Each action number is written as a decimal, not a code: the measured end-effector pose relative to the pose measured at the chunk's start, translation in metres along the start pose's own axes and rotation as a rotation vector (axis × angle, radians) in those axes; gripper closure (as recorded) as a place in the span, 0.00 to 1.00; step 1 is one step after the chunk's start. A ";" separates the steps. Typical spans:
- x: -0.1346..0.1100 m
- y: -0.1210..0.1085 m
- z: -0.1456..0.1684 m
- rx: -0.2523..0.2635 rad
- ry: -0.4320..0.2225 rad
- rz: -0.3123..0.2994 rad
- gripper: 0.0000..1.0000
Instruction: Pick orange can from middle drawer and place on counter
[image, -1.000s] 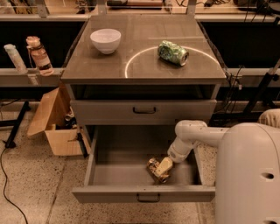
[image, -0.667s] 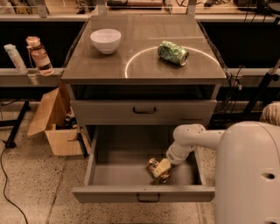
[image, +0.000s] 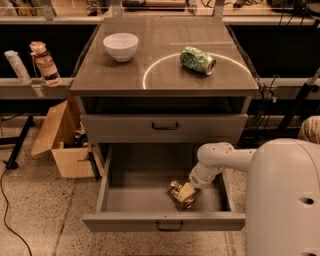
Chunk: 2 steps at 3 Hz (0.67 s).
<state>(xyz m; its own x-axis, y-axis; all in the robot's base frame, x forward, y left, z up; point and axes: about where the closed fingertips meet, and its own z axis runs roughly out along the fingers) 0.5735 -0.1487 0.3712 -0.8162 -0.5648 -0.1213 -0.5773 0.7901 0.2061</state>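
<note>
Orange can (image: 176, 192) lies in the open middle drawer (image: 150, 221), near its front and right of centre, right at the tip of the claw (image: 186, 193); the claw reaches down into the drawer from the right and touches the can; whether it is clamped on the can I cannot tell. The drawer holds that one can; the one drawer above (image: 125, 128) is shut; the table (image: 165, 35) carries one green can (image: 198, 60), lying on its side inside the white circle (image: 150, 72), and one white bowl (image: 120, 46) at back left.
</note>
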 end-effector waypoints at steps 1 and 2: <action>0.000 0.000 0.000 0.000 0.000 0.000 0.48; 0.000 0.000 0.000 0.000 0.000 0.000 0.72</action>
<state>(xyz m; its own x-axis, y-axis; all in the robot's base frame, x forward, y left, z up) 0.5735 -0.1487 0.3712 -0.8162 -0.5649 -0.1212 -0.5774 0.7900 0.2061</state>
